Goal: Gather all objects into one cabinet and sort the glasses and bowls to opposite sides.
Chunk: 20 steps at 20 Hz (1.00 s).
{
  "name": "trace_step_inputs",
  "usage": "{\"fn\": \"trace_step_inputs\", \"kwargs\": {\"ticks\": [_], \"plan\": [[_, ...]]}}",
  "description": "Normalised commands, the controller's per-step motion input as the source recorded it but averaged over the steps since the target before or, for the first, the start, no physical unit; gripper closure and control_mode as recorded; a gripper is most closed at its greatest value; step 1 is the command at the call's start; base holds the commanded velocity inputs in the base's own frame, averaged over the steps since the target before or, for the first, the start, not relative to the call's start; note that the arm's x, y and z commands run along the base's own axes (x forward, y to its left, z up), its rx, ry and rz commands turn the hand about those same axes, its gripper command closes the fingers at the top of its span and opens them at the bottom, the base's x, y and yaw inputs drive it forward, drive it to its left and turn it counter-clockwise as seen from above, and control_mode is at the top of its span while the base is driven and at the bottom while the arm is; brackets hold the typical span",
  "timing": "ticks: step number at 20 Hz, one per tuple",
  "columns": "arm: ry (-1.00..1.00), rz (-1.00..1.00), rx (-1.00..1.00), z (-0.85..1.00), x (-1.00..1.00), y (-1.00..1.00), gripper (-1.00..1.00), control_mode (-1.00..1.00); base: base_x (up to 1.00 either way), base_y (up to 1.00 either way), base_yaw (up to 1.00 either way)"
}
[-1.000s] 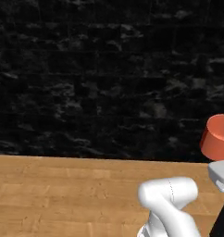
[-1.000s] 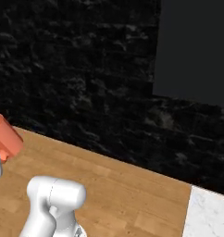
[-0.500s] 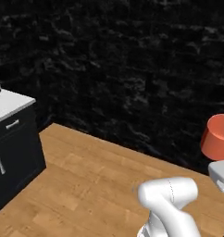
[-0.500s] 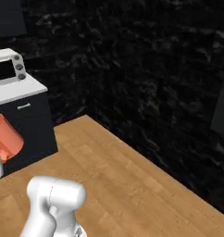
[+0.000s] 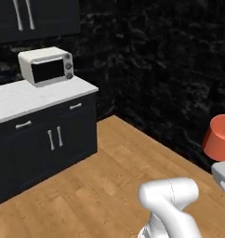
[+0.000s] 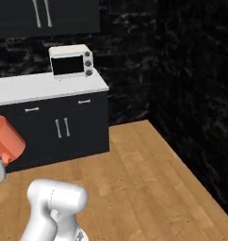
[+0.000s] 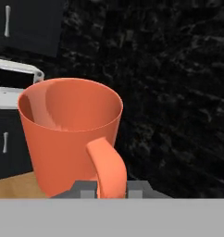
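An orange handled mug [image 7: 70,134], one of the glasses, stands upright and empty in front of the hand camera. My gripper [image 7: 110,187] is shut on its handle, with a dark fingertip on each side of it. The same mug [image 5: 219,137] hangs at the right edge of the left base view above the white hand. In the right base view the mug [image 6: 6,139] sits at the left edge. It is held in the air above the wooden floor. The bowls are out of view.
A white microwave [image 5: 46,66] stands on a white counter [image 5: 21,100] over black base cupboards with pale handles. Dark wall cupboards [image 6: 45,16] hang above, doors shut. A black stone wall [image 5: 170,69] runs along the right. Wooden floor [image 5: 100,186] lies between me and the counter.
The whole picture has swung: the base has turned, and the counter with the microwave has come into view. The mug stays in my shut gripper, in the same place relative to the arm.
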Motion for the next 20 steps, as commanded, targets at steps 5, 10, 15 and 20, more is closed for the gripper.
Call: {"fn": "trace_step_inputs", "kwargs": {"ticks": [5, 10, 15, 20], "plan": [[0.00, 0.00, 0.00, 0.00, 0.00, 0.00, 1.00, 1.00, 0.04, 0.00, 0.60], [0.00, 0.00, 0.00, 0.00, 0.00, 0.00, 1.00, 1.00, 0.00, 0.22, 0.58], [0.00, 0.00, 0.00, 0.00, 0.00, 0.00, 1.00, 1.00, 0.20, 0.52, 0.52], [0.00, 0.00, 0.00, 0.00, 0.00, 0.00, 1.00, 1.00, 0.75, 0.15, 0.46]]}}
